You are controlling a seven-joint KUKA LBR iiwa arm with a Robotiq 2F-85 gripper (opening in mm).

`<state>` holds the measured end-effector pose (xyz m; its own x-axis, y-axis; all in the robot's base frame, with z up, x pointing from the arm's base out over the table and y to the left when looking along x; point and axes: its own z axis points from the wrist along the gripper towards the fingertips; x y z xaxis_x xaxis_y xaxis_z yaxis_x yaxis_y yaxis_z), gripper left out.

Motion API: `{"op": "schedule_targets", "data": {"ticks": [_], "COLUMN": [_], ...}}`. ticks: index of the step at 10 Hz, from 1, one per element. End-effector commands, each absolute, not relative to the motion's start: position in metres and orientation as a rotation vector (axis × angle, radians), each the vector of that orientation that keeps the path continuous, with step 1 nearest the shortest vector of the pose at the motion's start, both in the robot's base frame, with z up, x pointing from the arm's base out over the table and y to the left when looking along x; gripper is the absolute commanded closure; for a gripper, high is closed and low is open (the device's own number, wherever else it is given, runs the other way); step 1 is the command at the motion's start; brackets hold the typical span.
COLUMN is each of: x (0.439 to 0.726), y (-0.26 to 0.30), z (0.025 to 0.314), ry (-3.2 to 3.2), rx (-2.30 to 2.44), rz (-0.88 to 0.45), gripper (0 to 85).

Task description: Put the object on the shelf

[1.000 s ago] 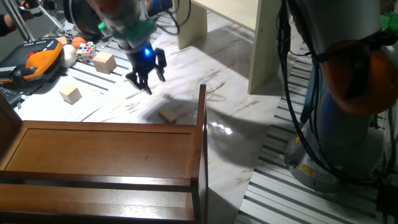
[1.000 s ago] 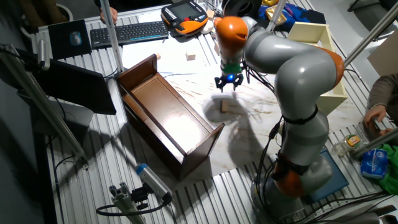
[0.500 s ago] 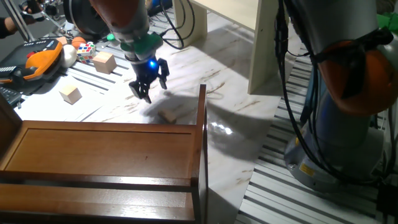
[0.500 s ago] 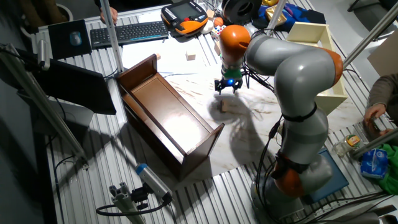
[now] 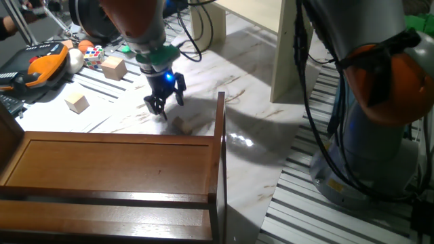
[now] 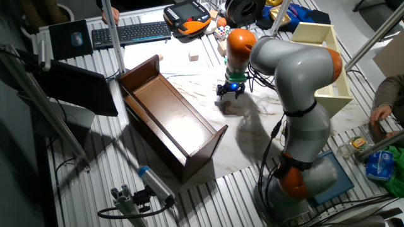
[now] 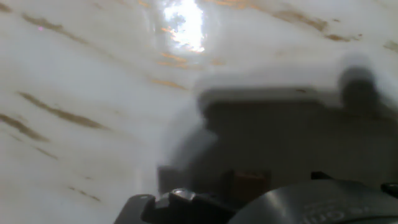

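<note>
Gripper (image 5: 163,106) spread open, poised low over flat tan block (image 5: 181,124) at frame centre, ready to straddle it; dark wooden shelf (image 5: 115,169) waits lower left.

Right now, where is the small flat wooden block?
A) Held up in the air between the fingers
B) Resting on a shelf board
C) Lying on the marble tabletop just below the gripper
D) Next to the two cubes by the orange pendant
C: the block lies flat on the marble tabletop beside the shelf, with the gripper close above it, open.
</note>
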<state>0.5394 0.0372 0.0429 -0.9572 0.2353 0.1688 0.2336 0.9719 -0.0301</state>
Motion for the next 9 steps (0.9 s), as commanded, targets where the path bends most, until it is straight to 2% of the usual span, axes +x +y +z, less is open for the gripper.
{"op": "schedule_targets", "data": {"ticks": [1,2,9], "x": [0.5392,0.5392,0.5312], "y": [0.0371,0.0371,0.0393], "z": [0.0428,0.0428,0.0414], "ry": [-2.919,-2.897,-2.882], "rx": [-0.352,-0.355,-0.395], "rz": [0.079,0.083,0.063], "gripper": [0.0,17.0,17.0]}}
